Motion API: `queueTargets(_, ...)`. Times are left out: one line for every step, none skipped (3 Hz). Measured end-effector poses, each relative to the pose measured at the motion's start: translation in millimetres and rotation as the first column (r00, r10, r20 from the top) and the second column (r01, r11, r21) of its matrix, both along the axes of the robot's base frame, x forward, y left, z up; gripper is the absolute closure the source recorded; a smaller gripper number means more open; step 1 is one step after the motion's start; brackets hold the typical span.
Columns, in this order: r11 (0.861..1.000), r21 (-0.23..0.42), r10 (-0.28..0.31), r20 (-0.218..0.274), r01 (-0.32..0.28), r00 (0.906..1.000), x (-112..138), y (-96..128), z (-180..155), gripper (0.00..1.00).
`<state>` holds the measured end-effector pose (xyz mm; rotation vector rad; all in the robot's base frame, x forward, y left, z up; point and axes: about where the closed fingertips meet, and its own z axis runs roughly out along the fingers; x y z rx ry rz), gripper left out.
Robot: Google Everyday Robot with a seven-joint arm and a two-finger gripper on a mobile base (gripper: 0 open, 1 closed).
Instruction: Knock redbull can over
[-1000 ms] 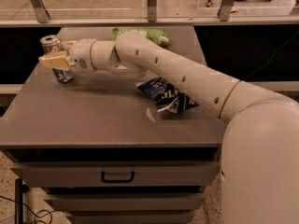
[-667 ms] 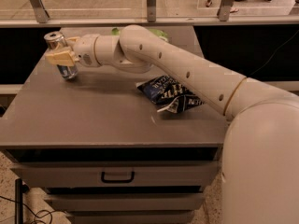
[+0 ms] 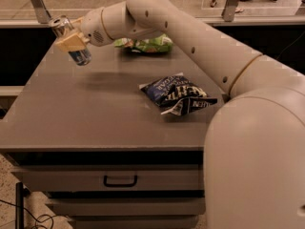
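Observation:
The redbull can (image 3: 79,56) is a slim silver and blue can with a shiny round top. It hangs tilted in the air above the far left corner of the grey table (image 3: 95,118), top leaning left, clear of the surface. My gripper (image 3: 67,41) is shut on the can's middle with its tan fingers (image 3: 74,42). The white arm reaches in from the right.
A dark blue snack bag (image 3: 178,95) lies crumpled at the table's middle right. A green snack bag (image 3: 148,44) lies at the far edge behind the arm. A drawer with a handle (image 3: 120,181) sits below the tabletop. A glass railing runs behind the table.
The can stood on the table's far left with my gripper around it. Now it is raised off the surface and tilted, still in the gripper.

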<state>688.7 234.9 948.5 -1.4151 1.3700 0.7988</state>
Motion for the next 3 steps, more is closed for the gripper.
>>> queueTargets(0.987,-0.149,0.066,0.058,-0.057,0.9961,-3.6,-12.3,11.0,1.0)
queueTargets(0.938,-0.324,0.166,0.098,-0.126,0.9812,-16.6,-24.5,13.7,1.0)
queueTargets(0.865,-0.466,0.253,0.09,-0.184,0.9633,-32.2,-37.2,5.1,1.0)
